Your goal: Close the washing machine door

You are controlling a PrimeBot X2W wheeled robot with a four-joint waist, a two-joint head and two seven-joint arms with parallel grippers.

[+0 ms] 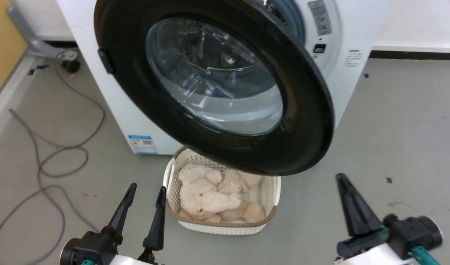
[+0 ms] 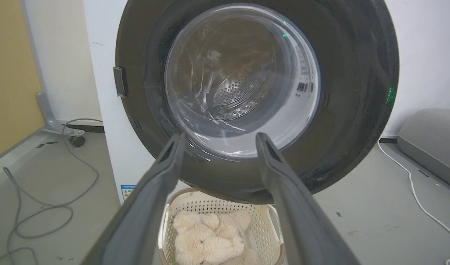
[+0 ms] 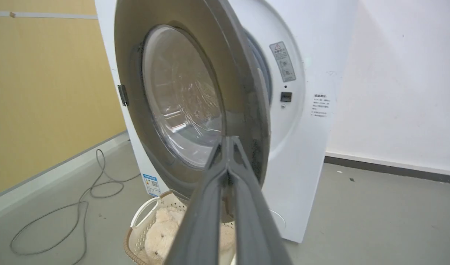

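Though ajar, the washing machine door, its top rim cut off.

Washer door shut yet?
No, the washing machine door stands swung well out from the washing machine, leaving the gasket exposed behind its edge.

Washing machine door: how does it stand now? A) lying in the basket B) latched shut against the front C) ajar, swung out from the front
C: in the right wrist view the washing machine door stands out from the washing machine, a gap behind its free edge.
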